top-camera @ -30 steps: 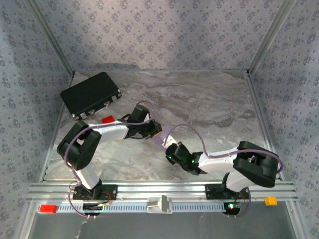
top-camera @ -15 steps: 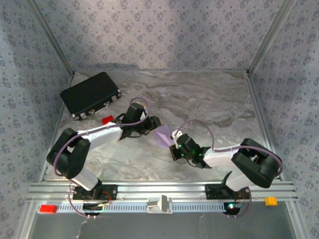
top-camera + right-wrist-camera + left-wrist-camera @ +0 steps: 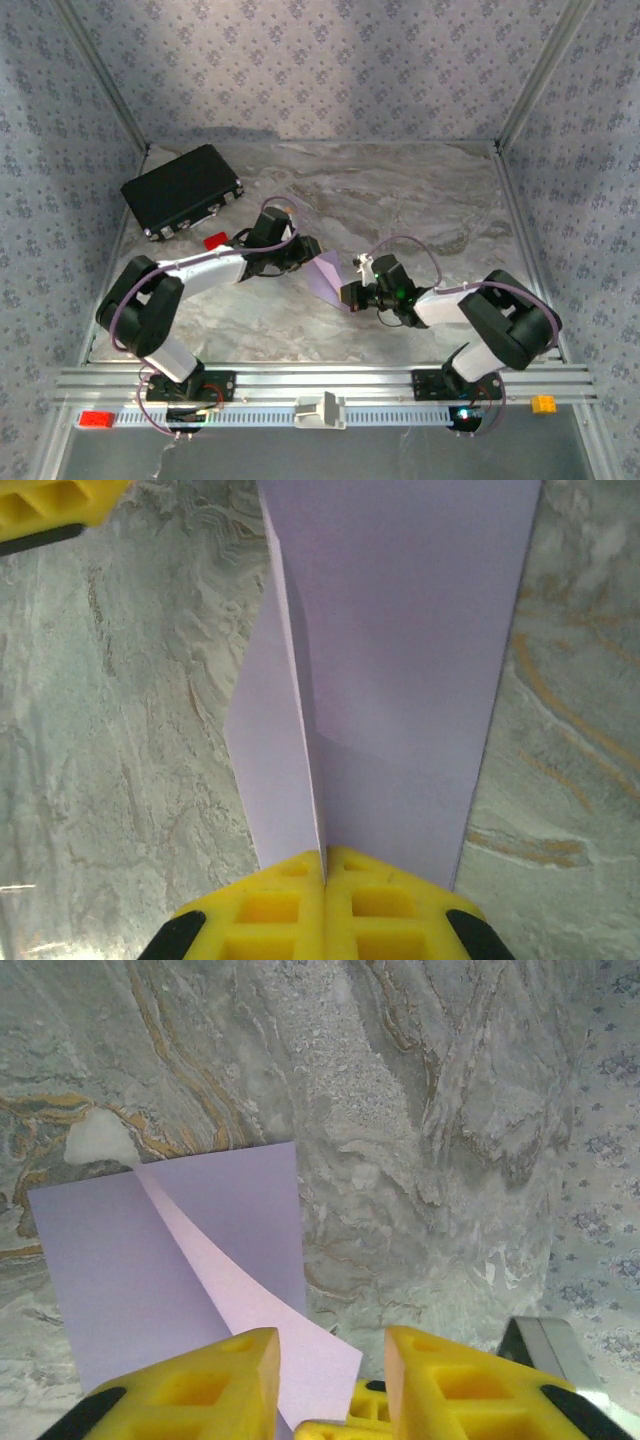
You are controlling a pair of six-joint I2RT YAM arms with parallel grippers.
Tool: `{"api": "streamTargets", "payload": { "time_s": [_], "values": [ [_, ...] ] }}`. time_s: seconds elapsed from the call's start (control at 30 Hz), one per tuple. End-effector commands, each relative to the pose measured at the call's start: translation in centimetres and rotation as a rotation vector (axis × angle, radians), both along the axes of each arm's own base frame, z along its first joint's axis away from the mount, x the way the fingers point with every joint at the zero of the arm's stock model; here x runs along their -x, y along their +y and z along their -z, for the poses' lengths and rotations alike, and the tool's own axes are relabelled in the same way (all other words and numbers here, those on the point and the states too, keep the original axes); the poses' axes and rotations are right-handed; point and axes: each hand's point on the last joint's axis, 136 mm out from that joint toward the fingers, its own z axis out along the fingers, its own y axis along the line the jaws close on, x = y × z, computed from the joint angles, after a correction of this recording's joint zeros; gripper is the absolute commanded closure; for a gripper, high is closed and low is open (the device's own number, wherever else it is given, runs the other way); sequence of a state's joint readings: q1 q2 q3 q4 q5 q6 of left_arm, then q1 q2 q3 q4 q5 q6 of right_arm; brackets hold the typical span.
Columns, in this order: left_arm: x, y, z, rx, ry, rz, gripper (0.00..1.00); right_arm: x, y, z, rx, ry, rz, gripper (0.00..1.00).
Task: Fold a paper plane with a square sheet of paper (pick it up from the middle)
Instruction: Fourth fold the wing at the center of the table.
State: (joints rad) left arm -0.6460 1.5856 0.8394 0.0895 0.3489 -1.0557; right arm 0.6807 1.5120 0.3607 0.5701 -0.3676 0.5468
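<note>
Since a second ago, right tool [image 3: 349,297] turned but hardly shifted, elbow much where it was. Left tool [image 3: 308,249] nudged slightly left. More of the sheet [image 3: 328,272] now bared between the two.

On the near rail: red block [image 3: 97,419] at the left end, white piece [image 3: 320,411] in the middle, tan block [image 3: 543,404] at the right end.

At mid-counter, right tool [image 3: 323,865] clamped tight on the sheet [image 3: 400,660], fingers pressed together over a raised crease at the paper's near end. Sheet partly folded, one paler flap angled across the rest, low over the marbled counter [image 3: 430,200]; resting on it or just above, cannot tell. Just beyond, left tool [image 3: 330,1350] with jaws apart, a corner of the sheet [image 3: 170,1260] reaching into the gap, neither finger seen pressing on it.

Further off, second red block [image 3: 215,240] just beside the left forearm, then black case [image 3: 182,190], closed, near the far-left corner.
</note>
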Motion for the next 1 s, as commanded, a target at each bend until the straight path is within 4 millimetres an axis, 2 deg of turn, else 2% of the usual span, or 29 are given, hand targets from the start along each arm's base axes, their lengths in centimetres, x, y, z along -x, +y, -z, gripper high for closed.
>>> {"api": "streamTargets", "payload": {
  "time_s": [0.0,0.33,0.6,0.97],
  "values": [
    [0.1,-0.3,0.5,0.015,0.004,0.023,0.73,0.1,1.3,-0.6,-0.087,0.08,-0.028,0.99],
    [0.1,-0.9,0.7,0.035,0.012,0.04,0.79,-0.2,1.3,0.5,-0.154,0.2,0.028,0.98],
    [0.3,-2.3,1.2,0.063,0.017,0.081,0.9,-0.4,-0.2,1.5,-0.16,0.268,0.126,0.98],
    [0.6,-3.7,2.2,0.063,0.027,0.119,0.92,-0.6,-1.3,1.7,-0.162,0.276,0.197,0.97]
  ]
}}
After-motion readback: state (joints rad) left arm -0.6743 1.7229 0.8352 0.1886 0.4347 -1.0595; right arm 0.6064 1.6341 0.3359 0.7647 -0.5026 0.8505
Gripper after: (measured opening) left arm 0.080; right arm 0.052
